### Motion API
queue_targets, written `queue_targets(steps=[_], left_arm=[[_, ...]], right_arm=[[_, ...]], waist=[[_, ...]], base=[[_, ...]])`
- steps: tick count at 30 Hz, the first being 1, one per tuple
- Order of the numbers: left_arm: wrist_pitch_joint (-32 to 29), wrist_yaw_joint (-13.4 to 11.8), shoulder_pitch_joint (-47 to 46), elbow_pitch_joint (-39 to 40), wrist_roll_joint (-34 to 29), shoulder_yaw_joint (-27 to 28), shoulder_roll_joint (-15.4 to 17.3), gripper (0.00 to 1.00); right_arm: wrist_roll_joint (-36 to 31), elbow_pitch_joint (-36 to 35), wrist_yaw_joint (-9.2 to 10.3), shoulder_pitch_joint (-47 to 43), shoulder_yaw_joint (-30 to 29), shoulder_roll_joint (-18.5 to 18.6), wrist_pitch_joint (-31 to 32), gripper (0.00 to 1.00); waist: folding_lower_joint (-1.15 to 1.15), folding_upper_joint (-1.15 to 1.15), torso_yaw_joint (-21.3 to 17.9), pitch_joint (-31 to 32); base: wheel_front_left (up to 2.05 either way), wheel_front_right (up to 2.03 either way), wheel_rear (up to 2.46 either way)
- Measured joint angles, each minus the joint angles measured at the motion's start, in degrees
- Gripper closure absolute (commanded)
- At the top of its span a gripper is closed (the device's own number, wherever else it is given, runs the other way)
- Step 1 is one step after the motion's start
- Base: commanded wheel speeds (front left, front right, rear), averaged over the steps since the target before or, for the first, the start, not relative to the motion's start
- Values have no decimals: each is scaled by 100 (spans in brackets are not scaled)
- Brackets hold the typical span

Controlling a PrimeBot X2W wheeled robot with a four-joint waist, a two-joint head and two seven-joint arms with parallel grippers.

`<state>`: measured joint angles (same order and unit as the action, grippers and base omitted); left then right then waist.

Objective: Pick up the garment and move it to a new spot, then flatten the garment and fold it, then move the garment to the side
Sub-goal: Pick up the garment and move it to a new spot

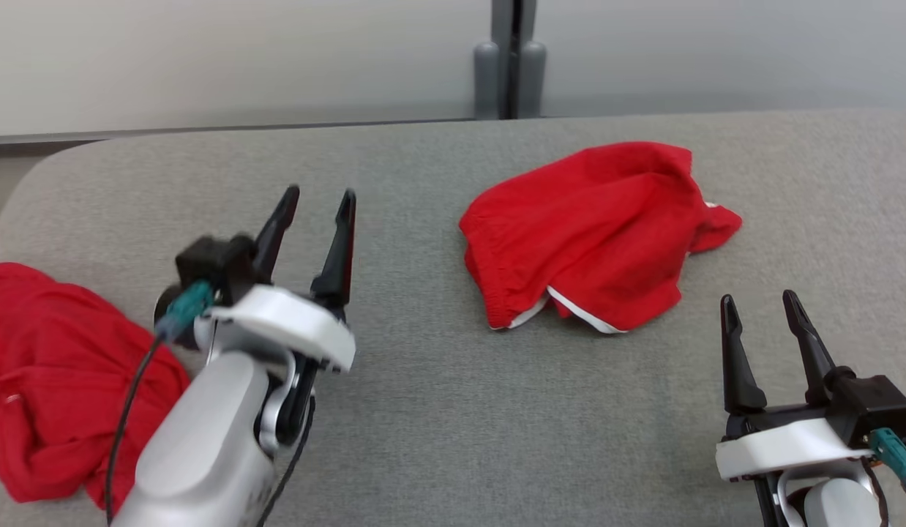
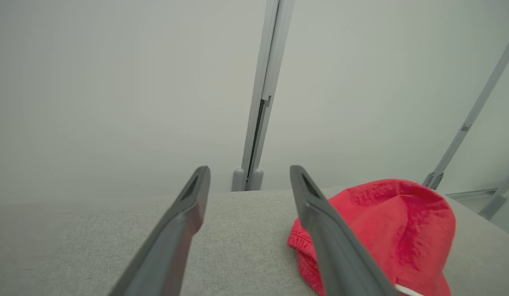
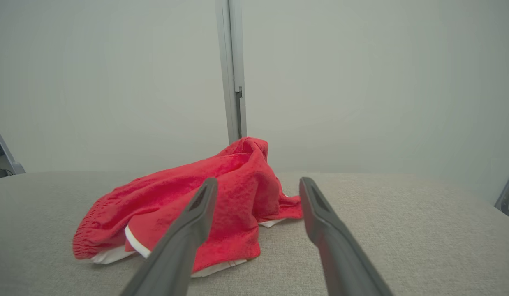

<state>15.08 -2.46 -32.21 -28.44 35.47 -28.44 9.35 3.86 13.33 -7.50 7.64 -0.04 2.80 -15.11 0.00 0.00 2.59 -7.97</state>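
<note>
**A:** Where is the garment?

**B:** The red garment [image 1: 599,234] lies crumpled on the grey cloth-covered desk [image 1: 424,410], right of the middle and toward the far side. It has a gathered band along its left edge and white trim at the near hem.

**A:** And the left jaws?

**B:** They are spread. Their two dark fingers [image 1: 339,249] point away over the desk, left of the garment and apart from it. In the left wrist view, desk cloth [image 2: 238,246] and the foot of a grey wall post [image 2: 262,82] show between the fingers. The garment [image 2: 394,230] sits off to that view's right, partly behind one finger.

**A:** The right jaws?

**B:** Spread too, at the lower right of the head view, with the fingers [image 1: 738,366] near the garment's near right corner. In the right wrist view the garment [image 3: 164,197] is heaped just ahead. One finger [image 3: 328,230] stands over bare desk [image 3: 402,226] and the other crosses in front of the red cloth. That second finger doesn't touch the cloth.

**A:** Anything else on the desk?

**B:** A second red cloth [image 1: 50,380] is bunched at the near left edge beside the pale left forearm [image 1: 204,439].
</note>
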Motion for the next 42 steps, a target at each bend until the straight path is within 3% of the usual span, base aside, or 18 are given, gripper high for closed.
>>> queue_targets(steps=[10, 19, 30, 42], left_arm=[[1, 326, 1997, 1127, -757, 1223, -531, 0], [1, 726, 2352, 1096, -1033, 1481, -647, 0], [0, 933, 1797, -147, -902, 31, -661, 0], [1, 971, 536, -1566, -630, -704, -660, 0]], right_arm=[[9, -43, 1, -305, -21, 1, 1, 0], [15, -30, 1, -283, 130, -1, 0, 0], [-7, -18, 1, -118, 230, 1, 0, 0], [14, -92, 0, 138, 267, 2, 1, 0]], waist=[[0, 0, 354, 391], [0, 0, 247, 360], [0, 0, -199, 56], [0, 0, -795, -526]], base=[[0, 0, 0], [0, 0, 0], [0, 0, 0], [0, 0, 0]])
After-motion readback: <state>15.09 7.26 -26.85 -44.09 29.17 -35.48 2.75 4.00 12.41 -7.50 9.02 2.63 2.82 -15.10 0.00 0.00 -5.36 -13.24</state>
